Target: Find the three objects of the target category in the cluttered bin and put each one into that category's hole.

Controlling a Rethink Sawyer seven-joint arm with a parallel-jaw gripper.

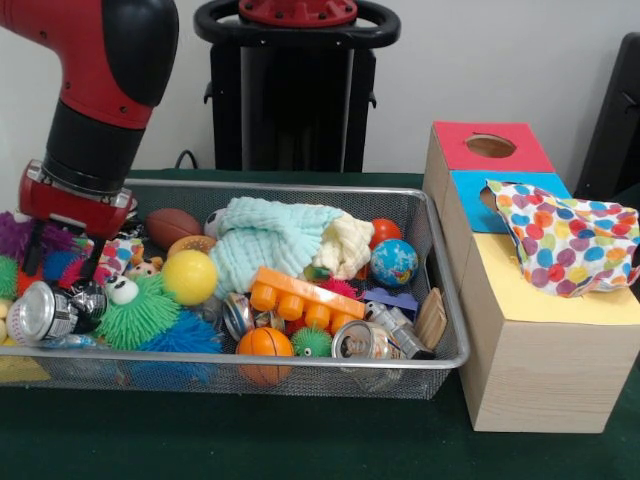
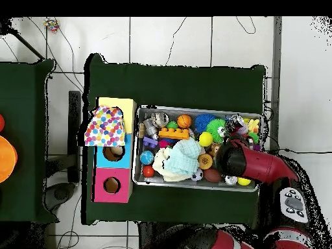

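The hand (image 1: pixel 62 250) sits low among spiky toys at one end of the bin (image 1: pixel 440 362); I cannot tell whether it grips anything, and it risks snagging a toy, not the pale cloths (image 1: pixel 268 240) mid-bin. The polka-dot cloth (image 1: pixel 568 245) drapes over the yellow box (image 1: pixel 545 345), covering its hole, and could slide off. Overhead, the arm hides the hand; only the front view shows it.

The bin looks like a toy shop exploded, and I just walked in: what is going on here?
A red Sawyer arm is reaching its gripper down into one end of the wire bin, among spiky rubber toys. A polka-dot cloth lies draped over the top of the yellow-panelled box, covering its hole. A pale mint cloth and a cream cloth are in the bin.
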